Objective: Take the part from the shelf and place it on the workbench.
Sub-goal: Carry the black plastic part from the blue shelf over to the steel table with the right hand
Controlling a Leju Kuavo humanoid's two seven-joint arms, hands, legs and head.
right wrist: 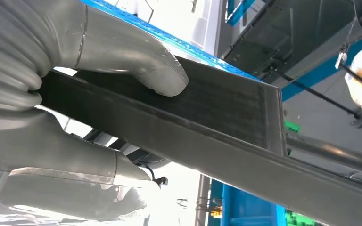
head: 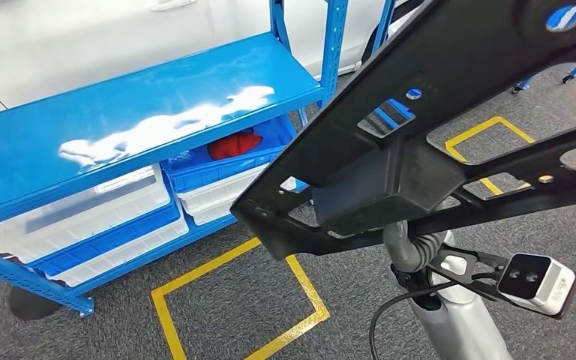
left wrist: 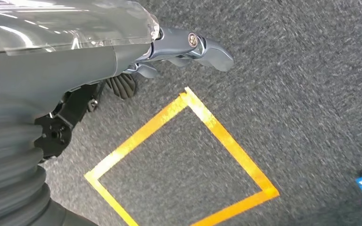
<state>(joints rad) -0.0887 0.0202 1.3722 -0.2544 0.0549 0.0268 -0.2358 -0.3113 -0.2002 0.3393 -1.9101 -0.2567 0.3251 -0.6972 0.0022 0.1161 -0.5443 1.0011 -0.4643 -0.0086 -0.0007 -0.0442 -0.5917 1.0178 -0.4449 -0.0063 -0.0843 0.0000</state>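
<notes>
The part (head: 435, 142) was held aloft beside the shelf (head: 120, 127), clamped between the right hand's (right wrist: 75, 94) thumb and fingers. The left hand (left wrist: 188, 47) hung empty, fingers loosely extended. Off-centre, the long part could be twisted loose or knocked against the shelf.

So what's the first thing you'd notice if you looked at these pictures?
The big black part with holes cut in it, held up close to the head camera and stretching across the right side of the view. The right hand grips it, thumb pressed on its flat face. Behind it to the left stands the shiny blue shelf, with white and blue bins underneath and something red in one.
</notes>
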